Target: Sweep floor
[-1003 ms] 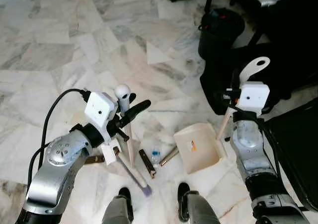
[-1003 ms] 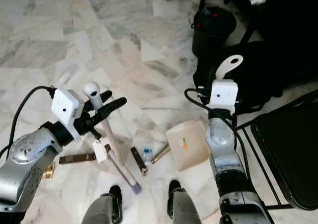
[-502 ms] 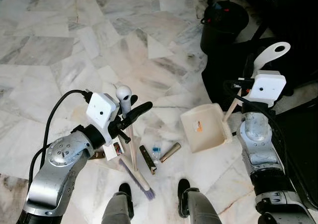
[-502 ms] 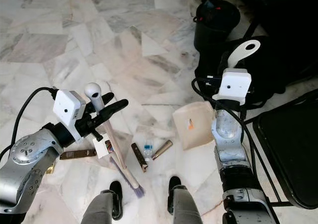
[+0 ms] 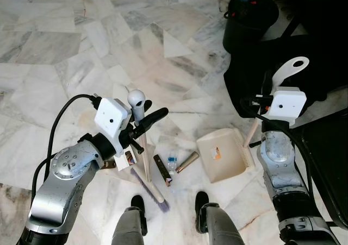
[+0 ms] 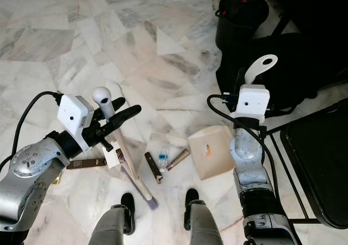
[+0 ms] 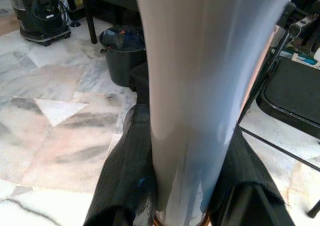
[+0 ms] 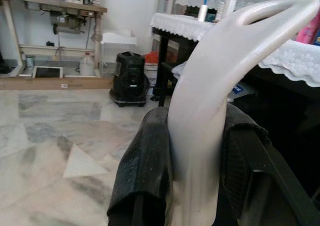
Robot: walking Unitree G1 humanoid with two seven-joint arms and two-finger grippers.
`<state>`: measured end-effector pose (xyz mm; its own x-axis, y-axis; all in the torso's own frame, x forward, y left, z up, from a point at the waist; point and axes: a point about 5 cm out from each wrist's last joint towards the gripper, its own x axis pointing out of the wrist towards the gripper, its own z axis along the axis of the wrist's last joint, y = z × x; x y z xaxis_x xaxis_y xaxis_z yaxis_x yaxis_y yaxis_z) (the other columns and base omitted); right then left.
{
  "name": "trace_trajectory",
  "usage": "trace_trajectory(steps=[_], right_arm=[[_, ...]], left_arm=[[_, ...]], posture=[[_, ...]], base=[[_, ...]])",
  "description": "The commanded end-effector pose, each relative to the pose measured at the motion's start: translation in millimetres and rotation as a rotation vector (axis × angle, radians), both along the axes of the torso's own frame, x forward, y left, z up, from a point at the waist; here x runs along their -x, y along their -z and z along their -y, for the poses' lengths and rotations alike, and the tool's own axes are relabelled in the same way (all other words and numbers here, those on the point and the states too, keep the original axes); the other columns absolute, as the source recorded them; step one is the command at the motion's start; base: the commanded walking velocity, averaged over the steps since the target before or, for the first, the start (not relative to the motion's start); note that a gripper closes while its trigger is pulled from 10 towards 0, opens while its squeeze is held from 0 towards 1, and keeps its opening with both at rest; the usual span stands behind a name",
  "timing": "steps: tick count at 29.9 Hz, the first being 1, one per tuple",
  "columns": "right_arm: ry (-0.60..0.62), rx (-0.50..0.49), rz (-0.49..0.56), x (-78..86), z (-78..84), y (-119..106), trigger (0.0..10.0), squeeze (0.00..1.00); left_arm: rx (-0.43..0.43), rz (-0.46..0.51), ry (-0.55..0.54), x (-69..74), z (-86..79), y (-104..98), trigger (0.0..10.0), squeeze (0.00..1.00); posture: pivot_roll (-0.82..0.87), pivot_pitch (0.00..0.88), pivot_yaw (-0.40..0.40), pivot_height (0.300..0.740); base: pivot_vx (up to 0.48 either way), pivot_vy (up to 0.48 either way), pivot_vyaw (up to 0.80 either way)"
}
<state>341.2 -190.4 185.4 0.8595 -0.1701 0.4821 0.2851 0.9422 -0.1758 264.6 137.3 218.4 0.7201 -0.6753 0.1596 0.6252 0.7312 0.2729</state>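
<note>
My left gripper is shut on the pale handle of a broom, seen close between the black fingers. The broom slants down to its purple-tipped bristles on the marble floor, just ahead of my feet. A cream dustpan lies flat on the floor to the right. My right gripper is shut on its long handle. Between broom and pan lie a brown stick, a small clear bottle and a bronze tube.
A black bin stands at the back right, with a black bag in front of it. A black folding chair is close on my right. Another brown piece lies under my left arm. Open marble floor stretches ahead and left.
The dustpan, lifted and tilted half a second ago, is back down flat on the floor. The broom has barely shifted. The camera has moved a little.
</note>
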Motion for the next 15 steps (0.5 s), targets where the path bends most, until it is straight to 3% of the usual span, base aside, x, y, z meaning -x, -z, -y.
trace_trajectory(steps=[1,9,15], right_arm=[[-0.004,0.017,-0.002,4.6,-0.7,3.7,10.0,0.0],[-0.016,0.014,-0.027,6.2,-3.1,8.7,10.0,0.0],[-0.042,-0.006,-0.047,7.6,-8.2,12.3,10.0,0.0]], left_arm=[[0.001,0.039,0.026,5.4,5.0,-5.7,10.0,0.0],[-0.021,0.08,-0.003,-6.4,5.7,-0.5,10.0,0.0],[0.012,0.096,-0.022,-15.5,9.2,0.2,10.0,0.0]], posture=[[0.08,0.505,0.038,0.74],[0.06,0.525,0.035,0.74],[0.05,0.535,0.028,0.74]], base=[[0.0,0.0,0.0],[0.0,0.0,0.0],[0.0,0.0,0.0]])
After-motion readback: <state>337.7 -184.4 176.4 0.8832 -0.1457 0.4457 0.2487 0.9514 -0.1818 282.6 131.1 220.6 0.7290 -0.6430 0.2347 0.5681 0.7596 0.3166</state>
